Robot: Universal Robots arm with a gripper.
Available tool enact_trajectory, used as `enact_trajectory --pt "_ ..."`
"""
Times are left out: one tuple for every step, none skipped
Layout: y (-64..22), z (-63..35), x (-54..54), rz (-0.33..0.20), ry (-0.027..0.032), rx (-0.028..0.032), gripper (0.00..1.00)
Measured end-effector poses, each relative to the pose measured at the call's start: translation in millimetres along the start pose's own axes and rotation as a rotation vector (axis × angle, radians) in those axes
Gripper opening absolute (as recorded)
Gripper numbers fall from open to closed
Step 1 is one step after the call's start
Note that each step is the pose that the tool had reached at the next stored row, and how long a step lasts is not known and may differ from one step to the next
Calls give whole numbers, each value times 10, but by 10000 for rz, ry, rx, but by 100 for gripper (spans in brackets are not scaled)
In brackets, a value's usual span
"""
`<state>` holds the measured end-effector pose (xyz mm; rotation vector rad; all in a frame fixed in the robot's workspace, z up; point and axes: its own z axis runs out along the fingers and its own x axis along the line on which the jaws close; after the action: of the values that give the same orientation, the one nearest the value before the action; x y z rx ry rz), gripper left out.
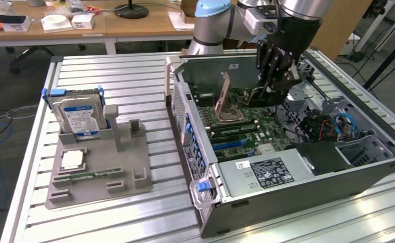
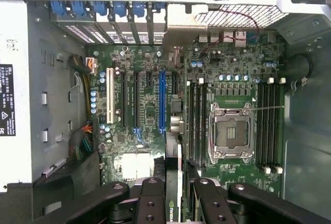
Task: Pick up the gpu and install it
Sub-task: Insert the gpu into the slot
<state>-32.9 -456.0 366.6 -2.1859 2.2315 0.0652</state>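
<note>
The gpu (image 2: 175, 146) shows edge-on in the wrist view, a thin card with a green logo, clamped between my two black fingers (image 2: 151, 198). My gripper (image 2: 174, 185) is shut on it. In the exterior view the gripper (image 1: 275, 83) reaches down inside the open computer case (image 1: 204, 202), just above the green motherboard (image 1: 241, 126). The card hangs over the board beside the long blue slot (image 2: 162, 102), with its metal end bracket (image 2: 182, 27) toward the case's rear slot openings. Whether it touches a slot I cannot tell.
A grey fixture tray (image 1: 96, 169) on the slatted metal table holds a silver hard drive (image 1: 79, 116), a processor chip (image 1: 72, 159) and a small memory stick (image 1: 89, 175). Inside the case are the power supply (image 1: 265, 172), blue cables (image 1: 346, 124) and the processor socket (image 2: 230, 138).
</note>
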Motion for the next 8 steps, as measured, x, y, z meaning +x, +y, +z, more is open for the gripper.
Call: enact_trajectory --pt "0 10 4 3 0 1 26" --pt "0 20 7 6 0 1 26" --pt "-1 31 12 8 1 0 26" --pt "-1 42 17 11 0 1 26" --pt "-1 55 22 14 0 1 26" --pt "-2 67 28 15 0 2 26" --pt "-3 78 36 16 1 1 26" --pt "-2 90 43 18 0 3 26"
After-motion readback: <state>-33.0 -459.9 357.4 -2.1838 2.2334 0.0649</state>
